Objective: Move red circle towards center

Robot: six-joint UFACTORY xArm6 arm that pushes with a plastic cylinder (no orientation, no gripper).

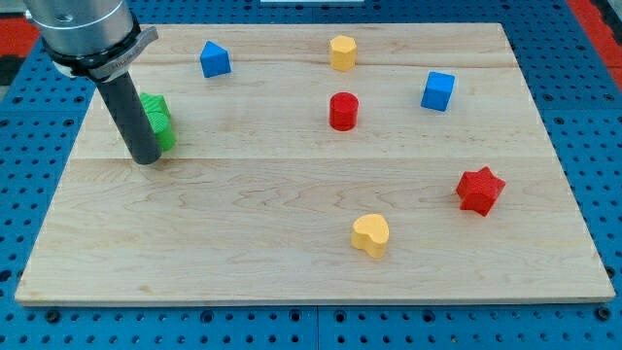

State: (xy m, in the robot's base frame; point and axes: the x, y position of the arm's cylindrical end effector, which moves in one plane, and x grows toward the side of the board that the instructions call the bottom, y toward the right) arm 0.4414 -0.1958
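**Camera view: rod far left, red circle just above mid-desk**

Camera view shows a pale wooden desk (292,233) lying on a blue pegboard (603,146). My tip (147,159) rests on the wood at the left side, and the dark rod above it stands in front of a green block (159,121), hiding part of it; the block's shape cannot be made out, and whether tip and block touch cannot be told. This end effector is a plain rod with nothing to clench or release, and it grasps nothing.

Red circle (343,111) stands slightly toward the far side of the desk's middle, well apart from my tip, to its right. Beyond it, near the far edge, sits a yellow block (342,52) of hexagonal form. A blue block with a peaked top (215,59) lies far left of that, and a blue cube (438,90) lies to the red circle's right. A red star (480,190) sits at the right side, and a yellow heart (370,234) lies toward the near edge.
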